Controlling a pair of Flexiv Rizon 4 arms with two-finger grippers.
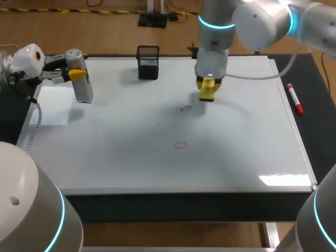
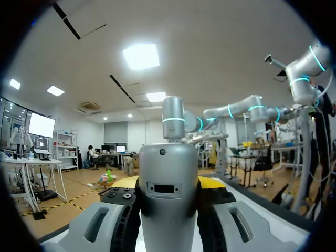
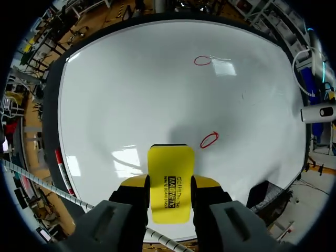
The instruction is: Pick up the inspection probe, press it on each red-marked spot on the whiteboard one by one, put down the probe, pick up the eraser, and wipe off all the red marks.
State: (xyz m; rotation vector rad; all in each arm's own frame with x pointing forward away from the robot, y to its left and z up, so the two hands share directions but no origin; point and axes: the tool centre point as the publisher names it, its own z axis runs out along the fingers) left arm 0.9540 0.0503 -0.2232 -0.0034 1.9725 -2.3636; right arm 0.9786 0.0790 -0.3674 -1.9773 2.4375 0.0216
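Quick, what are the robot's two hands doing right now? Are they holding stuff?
Left gripper: shut on the inspection probe.
Right gripper: shut on the yellow eraser.

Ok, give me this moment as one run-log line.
left gripper: shut on probe, left end of whiteboard | right gripper: shut on eraser, over whiteboard | red marks: two, unwiped
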